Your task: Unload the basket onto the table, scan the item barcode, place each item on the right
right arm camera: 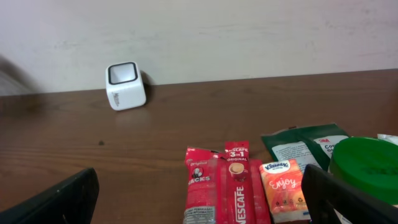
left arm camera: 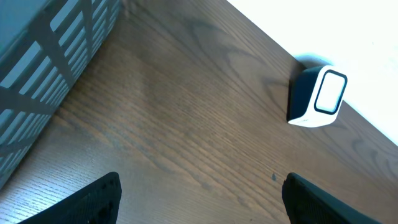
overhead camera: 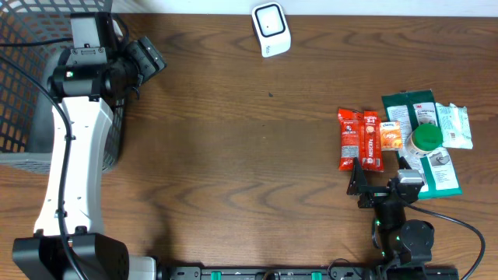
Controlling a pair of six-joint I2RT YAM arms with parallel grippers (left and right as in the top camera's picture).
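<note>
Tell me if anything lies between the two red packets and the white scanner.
Nothing visible does. Only bare wooden table lies between the red packets and the scanner.

Lighting's pretty even and soft, table (overhead camera: 233,155) shows only faint shadows. Overhead's sharp; both wrist views are softer, with the near fingers (left arm camera: 93,202) dark and blurry.
</note>
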